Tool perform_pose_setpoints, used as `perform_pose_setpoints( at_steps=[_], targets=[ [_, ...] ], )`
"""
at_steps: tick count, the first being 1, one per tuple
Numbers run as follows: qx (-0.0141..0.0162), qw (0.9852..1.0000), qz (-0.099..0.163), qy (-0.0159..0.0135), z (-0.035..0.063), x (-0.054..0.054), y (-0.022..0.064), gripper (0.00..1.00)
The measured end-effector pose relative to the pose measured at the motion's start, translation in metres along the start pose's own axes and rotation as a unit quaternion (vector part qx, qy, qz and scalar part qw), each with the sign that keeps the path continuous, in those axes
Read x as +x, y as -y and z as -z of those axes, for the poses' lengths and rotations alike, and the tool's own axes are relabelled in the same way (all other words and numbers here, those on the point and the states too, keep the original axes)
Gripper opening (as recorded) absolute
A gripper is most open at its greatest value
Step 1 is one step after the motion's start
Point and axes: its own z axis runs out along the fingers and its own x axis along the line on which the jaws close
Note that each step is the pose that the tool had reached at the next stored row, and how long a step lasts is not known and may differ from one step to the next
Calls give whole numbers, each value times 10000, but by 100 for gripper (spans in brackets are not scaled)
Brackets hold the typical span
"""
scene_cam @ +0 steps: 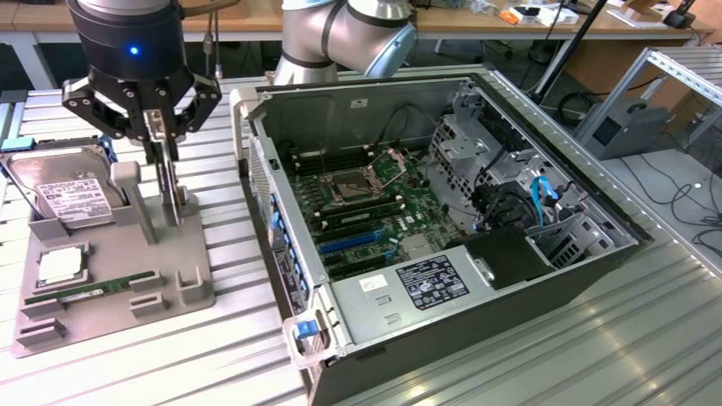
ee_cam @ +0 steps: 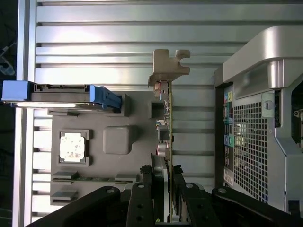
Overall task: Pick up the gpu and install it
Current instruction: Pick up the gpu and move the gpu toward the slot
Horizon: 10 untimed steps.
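Listing items on the ribbed metal bench (scene_cam: 542, 355), largest first, each placed against the grey fixture (scene_cam: 169, 279).

1. Computer case (scene_cam: 327, 106): side panel off, motherboard exposed; lies just beside the fixture, on the exterior view's right of it.
2. Grey fixture: moulded holder with pockets and slots, flat on the bench.
3. Gripper (scene_cam: 161, 139): black, on the arm, above the fixture's right-hand edge, toward the back, and pointing down. Its two fingers (ee_cam: 177, 175) are pressed onto opposite faces of the gpu, pinching it.
4. Hard drive (scene_cam: 68, 190): silver with a white label, propped upright in the fixture's far pocket, blue rail along its edge.
5. gpu (scene_cam: 172, 190): thin card held edge-on and upright over the fixture's right-hand edge, toward the back, metal bracket (ee_cam: 168, 64) at one end. Its lower edge reaches the fixture; whether it is seated in its slot or lifted clear cannot be told.
6. Processor chip (scene_cam: 62, 265): flat in a square pocket of the fixture, near its front.
7. RAM stick (scene_cam: 96, 289): slim and green, lying in a long slot beside the chip.
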Motion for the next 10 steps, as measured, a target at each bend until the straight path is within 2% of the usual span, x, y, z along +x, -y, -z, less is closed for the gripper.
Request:
perform_pose_setpoints(
  at_steps=[7, 10],
  targets=[
    [-2, 10000, 0, 0, 35, 1, -3, 27],
    [9, 10000, 0, 0, 40, 1, -3, 27]
  ],
)
